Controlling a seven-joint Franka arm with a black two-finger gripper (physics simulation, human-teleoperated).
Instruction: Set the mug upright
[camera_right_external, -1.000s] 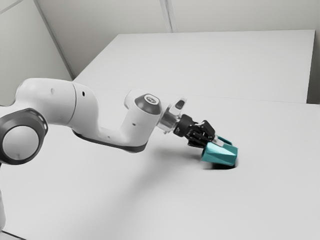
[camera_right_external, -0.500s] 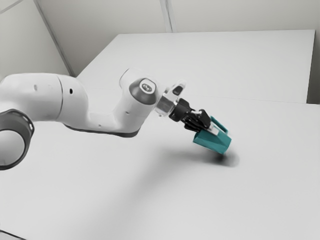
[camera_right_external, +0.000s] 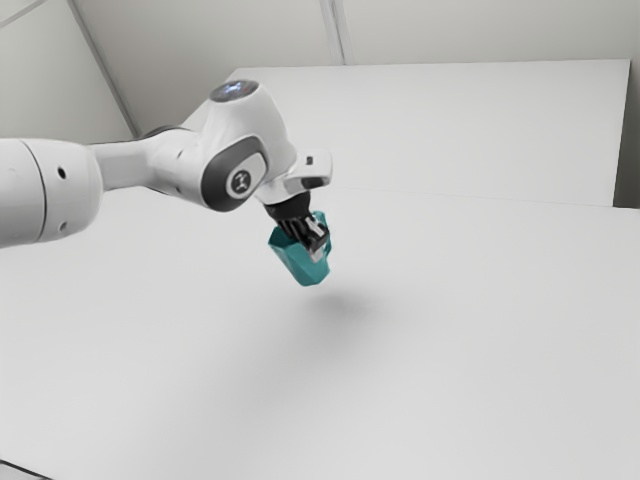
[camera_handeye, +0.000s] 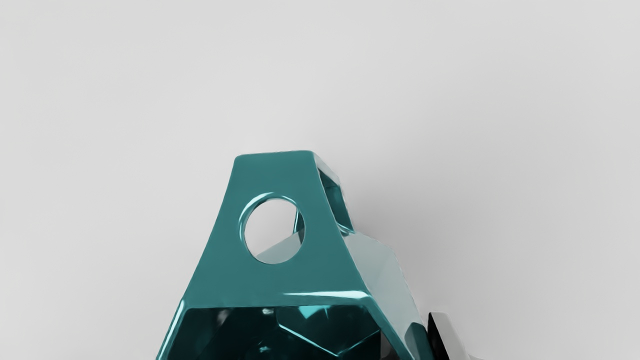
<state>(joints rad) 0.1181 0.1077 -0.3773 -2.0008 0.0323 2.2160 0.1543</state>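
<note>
We have the mug up in the air, clear of the bench; its shadow falls apart from it. The tool is closed on the mug near its handle, one finger against the outside of the wall. We cannot see the other contact well enough to say exactly how wide the gap is. Holding it aloft, we judge, gives the base room to swing beneath the rim without scraping. The mug leans, mouth upward and towards the exterior view's left, base lowest, so it is not yet upright. Some more turning, then a gentle lowering, seems called for; let go at this lean, it could topple.

Half a second ago the mug was farther to the exterior view's right, lying much flatter in our grip; a second ago it was on its side, low over the bench. Now the arm is drawn back, the hand points more steeply down, and the base has swung under.
</note>
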